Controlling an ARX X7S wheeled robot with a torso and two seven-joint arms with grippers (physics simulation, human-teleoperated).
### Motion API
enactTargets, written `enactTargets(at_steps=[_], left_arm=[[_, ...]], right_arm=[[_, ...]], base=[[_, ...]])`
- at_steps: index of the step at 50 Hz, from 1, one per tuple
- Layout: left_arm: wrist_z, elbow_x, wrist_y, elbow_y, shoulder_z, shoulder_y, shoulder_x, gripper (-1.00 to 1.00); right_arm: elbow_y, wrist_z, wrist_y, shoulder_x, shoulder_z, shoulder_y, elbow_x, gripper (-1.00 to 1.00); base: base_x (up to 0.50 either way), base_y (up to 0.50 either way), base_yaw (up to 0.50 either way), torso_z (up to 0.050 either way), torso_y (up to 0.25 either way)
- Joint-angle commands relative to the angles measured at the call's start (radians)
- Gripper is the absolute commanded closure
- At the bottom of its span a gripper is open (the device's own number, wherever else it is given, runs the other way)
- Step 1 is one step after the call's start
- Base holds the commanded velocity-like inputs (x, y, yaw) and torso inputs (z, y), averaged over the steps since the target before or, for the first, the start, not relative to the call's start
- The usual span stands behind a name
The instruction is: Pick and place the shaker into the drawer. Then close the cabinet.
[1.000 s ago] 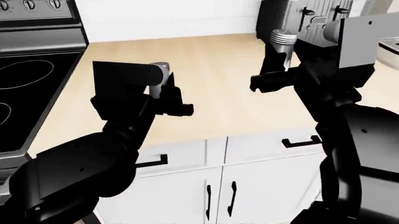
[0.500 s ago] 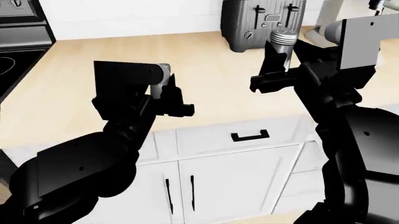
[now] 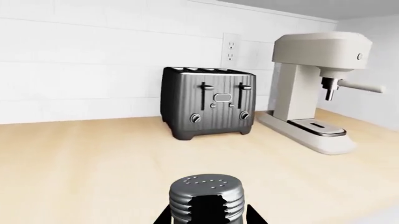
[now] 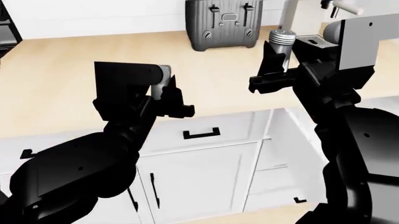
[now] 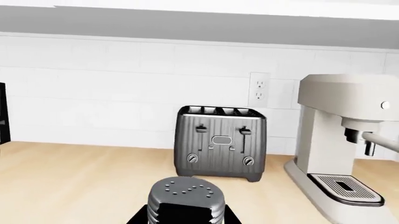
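Two shakers: left end effector (image 4: pixel 171 99) pinches left shaker (image 3: pixel 207 193); right end effector (image 4: pixel 274 65) pinches right shaker (image 4: pixel 281 38).
Slip: low pinch — could tip out past the counter (image 4: pixel 62 84) front edge.
Drawer (image 4: pixel 201 134): looks open — collision risk.

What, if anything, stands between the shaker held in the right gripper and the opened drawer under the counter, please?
Nothing visible does. The shaker sits upright in the right gripper above the counter. What looks like the opened drawer lies lower and nearer. The right arm hides part of it.
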Motion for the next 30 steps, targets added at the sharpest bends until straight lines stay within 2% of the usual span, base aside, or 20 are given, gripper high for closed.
enactTargets(at_steps=[1,30], left_arm=[[0.0,-0.006,0.009,-0.002,-0.002,-0.002,0.0,1.0],[0.027,0.025,0.035,-0.017,0.008,0.021,0.0,1.0]], right_arm=[[-0.008,0.011,0.004,0.009,-0.009,0.008,0.012,1.0],[-0.043,0.036,0.053,0.048,-0.038,-0.006,0.027,1.0]], base=[[-0.08,-0.49,0.0,0.0,0.0],[-0.08,-0.49,0.0,0.0,0.0]])
